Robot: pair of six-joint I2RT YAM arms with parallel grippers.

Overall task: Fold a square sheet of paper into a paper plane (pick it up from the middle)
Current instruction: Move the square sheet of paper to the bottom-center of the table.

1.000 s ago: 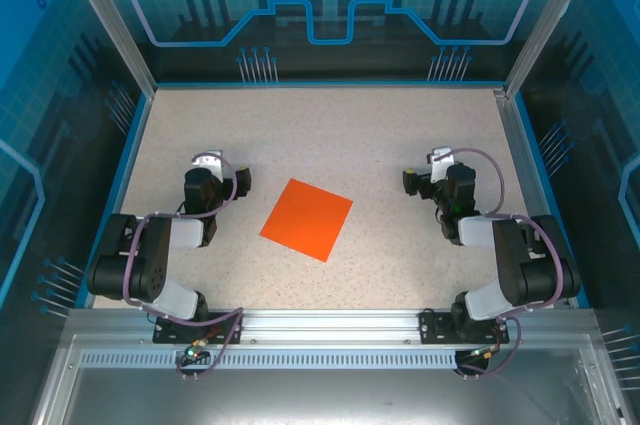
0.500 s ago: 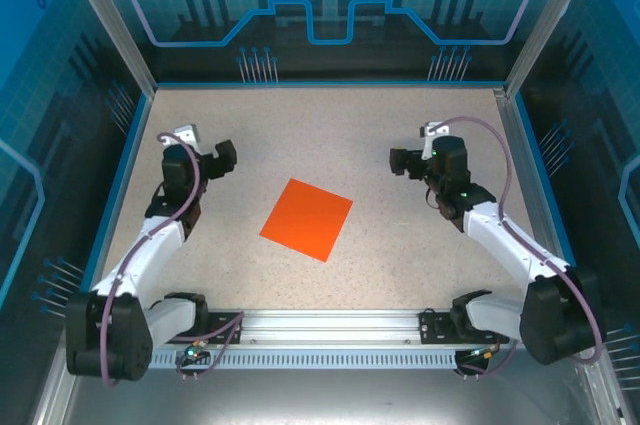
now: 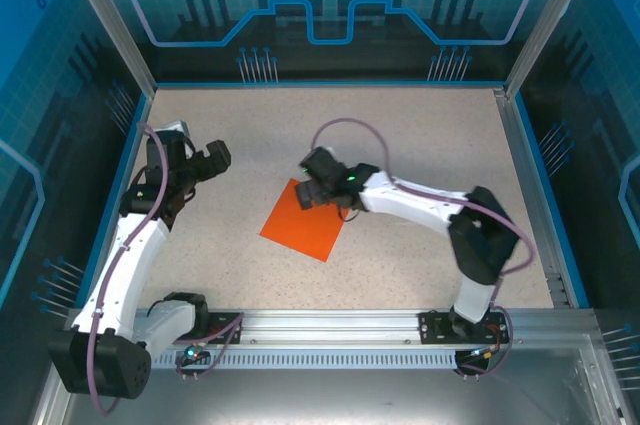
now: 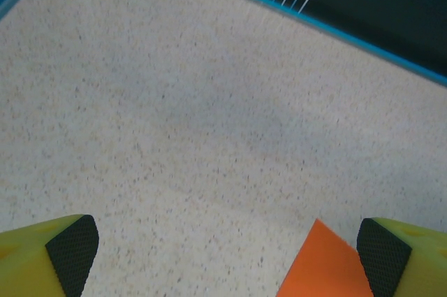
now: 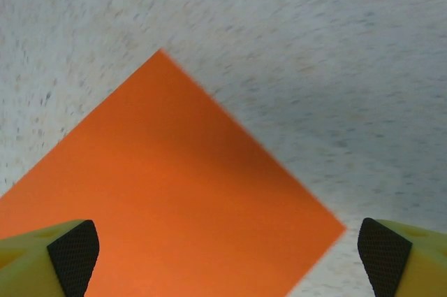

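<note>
Sheet: square sheet of paper (image 3: 300,227) lies flat near the middle of the counter (image 3: 420,135), turned like a diamond, with no crease to be seen.
Handling: it looks very light, thin and limp. It will likely slide on the speckled surface instead of resisting a push, and any stray pinch will leave a mark.
Edges: flush with the counter all round, so there is nothing for a finger to get under.
Hold: the middle, as the task asks. Two pads pressed down and drawn together should raise a ridge to pinch.
Right hand: right hand (image 3: 310,188) is over the far corner of the sheet, fingers wide apart and empty. Its wrist view shows orange between the pads (image 5: 73,248). Whether it touches the paper I cannot tell.
Left hand: left hand (image 3: 215,158) is off to the left, well apart from the sheet, fingers spread and empty.
Risk: a grip near a corner would let the rest droop or skew.
</note>
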